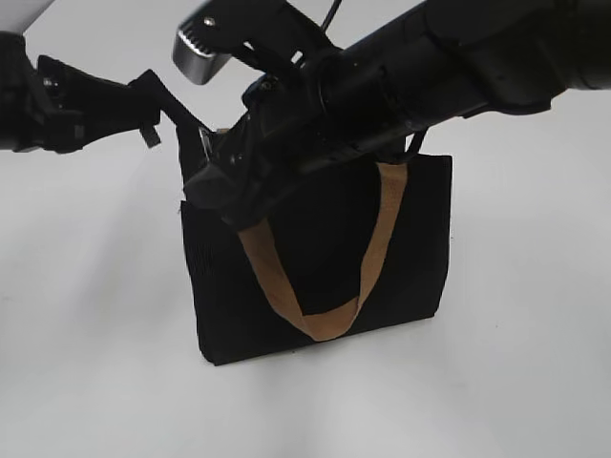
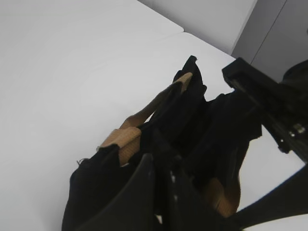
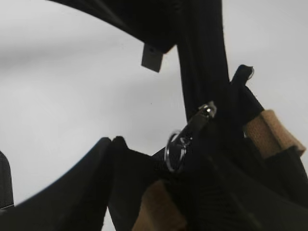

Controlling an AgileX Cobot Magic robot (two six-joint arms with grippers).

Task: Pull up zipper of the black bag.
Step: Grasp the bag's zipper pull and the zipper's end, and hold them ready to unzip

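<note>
The black bag stands upright on the white table, one tan handle hanging down its front. My left gripper comes in from the left and is shut on the bag's top left corner; in the left wrist view its fingers pinch black bag fabric. My right gripper reaches across the bag's top to the same end. In the right wrist view its fingers are apart around the top edge. The zipper's silvery ring pull hangs free between them, not gripped.
The white table surrounds the bag. The right arm covers most of the bag's top edge in the exterior view. A second tan handle shows on the right of the right wrist view. A grey wall rises behind.
</note>
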